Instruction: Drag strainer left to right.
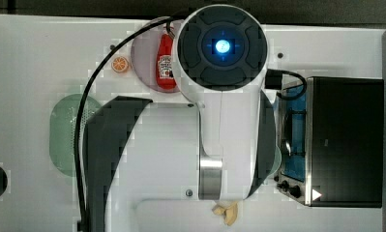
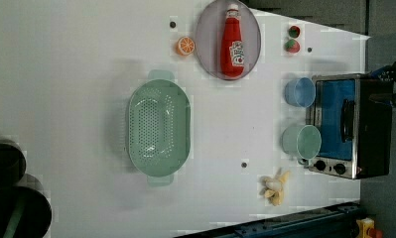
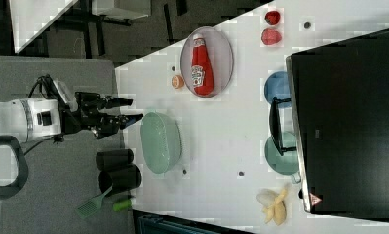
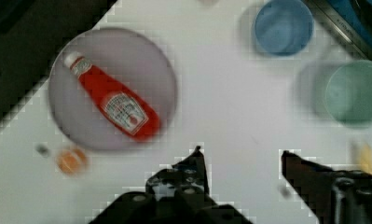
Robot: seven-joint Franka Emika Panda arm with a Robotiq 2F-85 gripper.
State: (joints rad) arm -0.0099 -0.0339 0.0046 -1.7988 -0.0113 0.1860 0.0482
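Strainer untouched; drag not yet begun.

The strainer (image 2: 159, 128), a pale mint-green oval colander, lies flat on the white tabletop (image 2: 76, 69) left of centre in the left view, well apart from the grey plate (image 2: 205, 29) carrying the ketchup bottle (image 2: 233, 42) at upper centre and from the blue cup (image 2: 299, 92) and plain mint-green cup (image 2: 302, 141) by the toaster oven (image 2: 354, 126) at the right. In the right view the claw (image 3: 131, 109) sits at centre left of the frame, its fingers spread apart and empty, tips high above the tabletop without visible contact. Judgement: nothing of the task is done; contact with the strainer and the whole drag across the tabletop remain.
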